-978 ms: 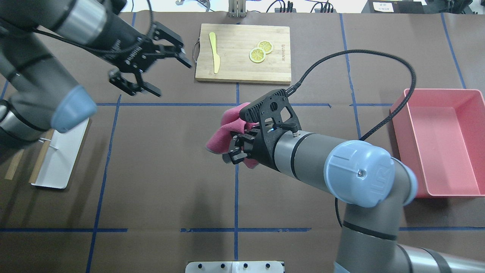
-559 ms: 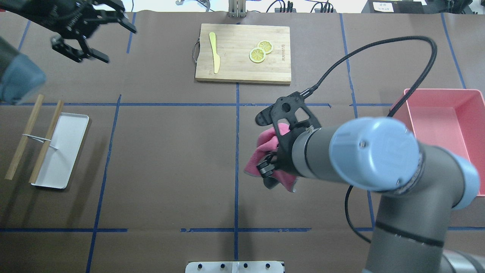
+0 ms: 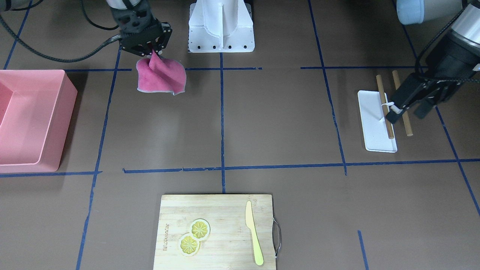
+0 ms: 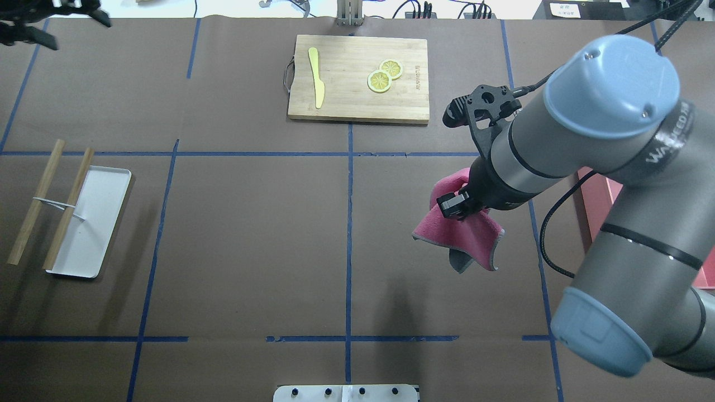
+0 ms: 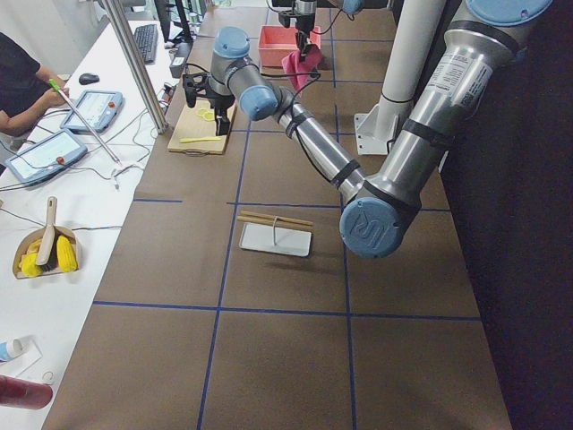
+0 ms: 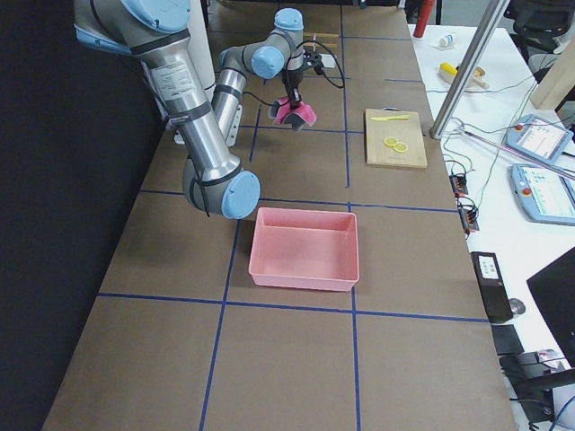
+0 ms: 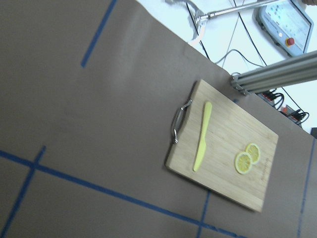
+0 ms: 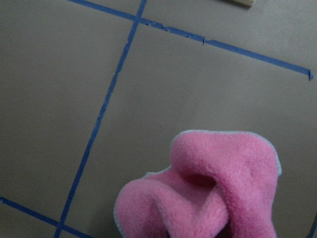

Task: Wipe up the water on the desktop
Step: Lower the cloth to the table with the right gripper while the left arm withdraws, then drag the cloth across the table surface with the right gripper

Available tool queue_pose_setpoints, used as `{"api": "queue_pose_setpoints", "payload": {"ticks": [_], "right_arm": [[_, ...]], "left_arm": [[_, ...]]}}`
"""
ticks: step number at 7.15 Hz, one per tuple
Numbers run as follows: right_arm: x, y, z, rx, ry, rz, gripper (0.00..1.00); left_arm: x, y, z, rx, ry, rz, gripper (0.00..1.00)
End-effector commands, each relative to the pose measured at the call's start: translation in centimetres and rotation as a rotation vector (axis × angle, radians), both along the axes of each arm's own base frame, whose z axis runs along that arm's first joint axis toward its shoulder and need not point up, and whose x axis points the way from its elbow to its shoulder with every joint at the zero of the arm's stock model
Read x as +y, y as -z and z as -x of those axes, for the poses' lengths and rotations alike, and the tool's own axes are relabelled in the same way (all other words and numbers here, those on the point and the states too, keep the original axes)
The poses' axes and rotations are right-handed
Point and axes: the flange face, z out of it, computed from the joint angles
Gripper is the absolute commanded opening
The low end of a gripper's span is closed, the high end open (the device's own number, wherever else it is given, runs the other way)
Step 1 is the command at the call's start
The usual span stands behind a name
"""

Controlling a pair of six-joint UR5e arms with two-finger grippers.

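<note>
The desktop point(image 4: 251, 223) is dark brown with blue tape lines; it also shows in the front view point(image 3: 277, 120). I see no water on it. My right gripper point(image 4: 455, 205) is shut on a pink cloth point(image 4: 469, 237) and holds it above the desktop's right half, the cloth hanging down. In the front view the right gripper point(image 3: 152, 50) pinches the cloth point(image 3: 161, 77) by a top fold. The cloth fills the bottom of the right wrist view point(image 8: 218, 188). My left gripper point(image 3: 407, 112) is open and empty, raised over the far left edge, just in the overhead view's corner point(image 4: 78, 33).
A bamboo cutting board point(image 4: 357, 100) with a yellow knife point(image 4: 317, 78) and two lemon slices point(image 4: 380, 81) lies at the back centre. A pink bin point(image 3: 65, 123) stands at the robot's right. A white tray point(image 4: 92, 223) with two wooden sticks point(image 4: 33, 201) lies at the left.
My right arm has carried the cloth to the right, from the table's middle toward the pink bin. My left arm has drawn back to the far left corner, still open.
</note>
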Motion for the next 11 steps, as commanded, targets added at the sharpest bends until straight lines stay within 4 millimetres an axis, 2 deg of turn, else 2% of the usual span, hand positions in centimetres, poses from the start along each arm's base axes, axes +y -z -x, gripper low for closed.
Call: {"api": "queue_pose_setpoints", "payload": {"ticks": [1,3,4,5,6,7,8,9,11], "right_arm": [[-1.5,-3.3,2.8,0.036,0.081,0.174,0.0],[-2.4,-5.8,5.6,0.074,0.114,0.246,0.01],[-2.8,-7.8,7.9,0.093,0.156,0.329,0.01],[-1.6,-8.7,9.5,0.106,0.184,0.33,0.01],[-2.4,-10.3,10.2,0.112,0.163,0.304,0.02],[-2.5,-12.8,11.2,0.149,0.136,0.322,0.01],[-3.2,-14.2,11.8,0.16,0.124,0.314,0.0],[-4.8,-16.2,12.1,0.182,0.094,0.31,0.0],[-10.6,-20.1,9.3,0.193,0.007,0.328,0.0]], "left_arm": [[3.7,-6.2,2.0,-0.184,-0.093,0.015,1.0],[5.2,-10.9,2.5,-0.253,-0.221,-0.005,1.0],[5.7,-12.2,2.8,-0.268,-0.249,-0.014,1.0],[5.8,-12.7,2.8,-0.27,-0.25,-0.005,1.0],[6.5,-13.9,3.1,-0.275,-0.254,0.017,1.0],[6.8,-14.3,3.2,-0.272,-0.255,0.025,1.0],[6.9,-14.5,3.3,-0.26,-0.26,0.033,1.0],[7.0,-14.2,3.4,-0.259,-0.258,0.027,1.0],[7.6,-13.1,3.6,-0.245,-0.254,0.011,1.0]]}}
